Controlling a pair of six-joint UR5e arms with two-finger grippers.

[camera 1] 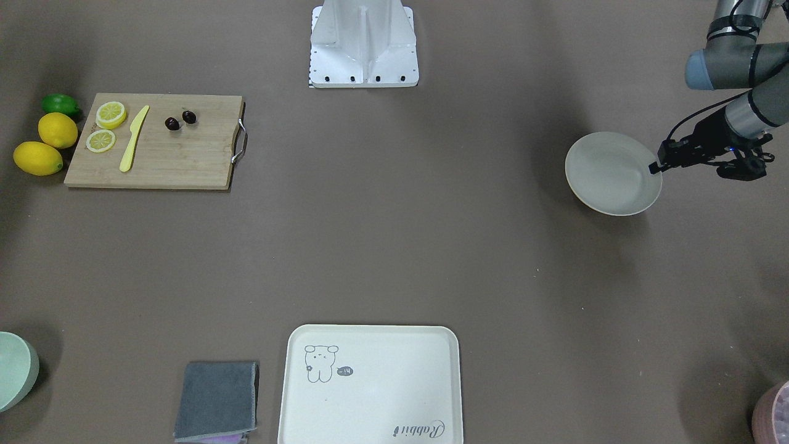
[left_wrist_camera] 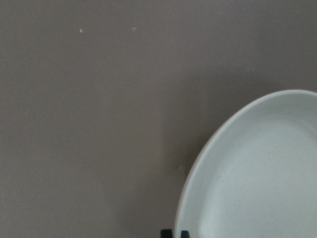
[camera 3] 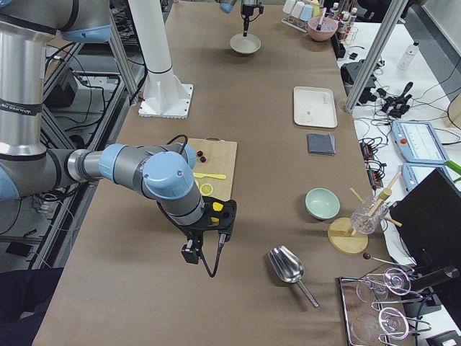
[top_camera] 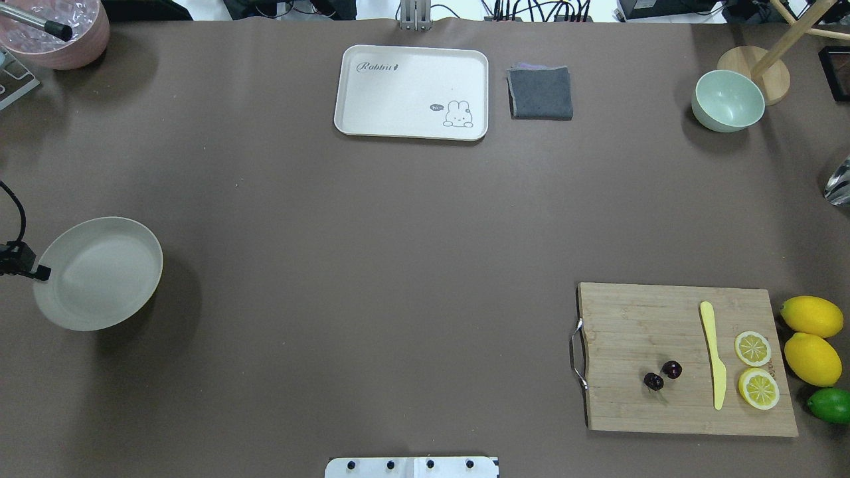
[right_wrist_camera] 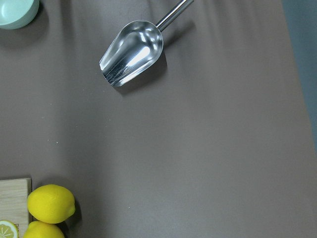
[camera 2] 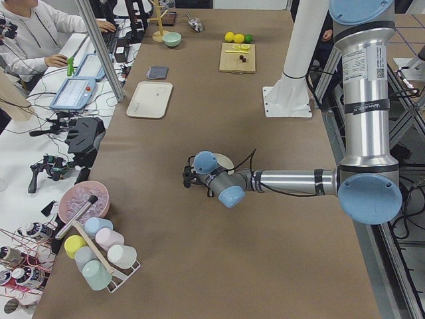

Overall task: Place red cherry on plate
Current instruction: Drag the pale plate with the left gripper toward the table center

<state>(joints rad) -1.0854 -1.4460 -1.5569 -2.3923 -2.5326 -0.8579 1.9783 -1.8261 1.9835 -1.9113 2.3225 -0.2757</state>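
Note:
The red cherry, a pair of tiny dark maroon fruits, lies on the wooden cutting board on my right side, also seen from overhead. Far across the table is the cream-white plate. My left gripper is at the plate's near rim. In the left wrist view its fingertips straddle that rim and the plate fills the lower right. My right gripper hangs beyond the board's outer end, showing only in the exterior right view; it is open.
On the board lie a yellow knife and two lemon slices. Two lemons and a lime sit beside it. A rabbit tray, grey cloth, green bowl and metal scoop stand farther out.

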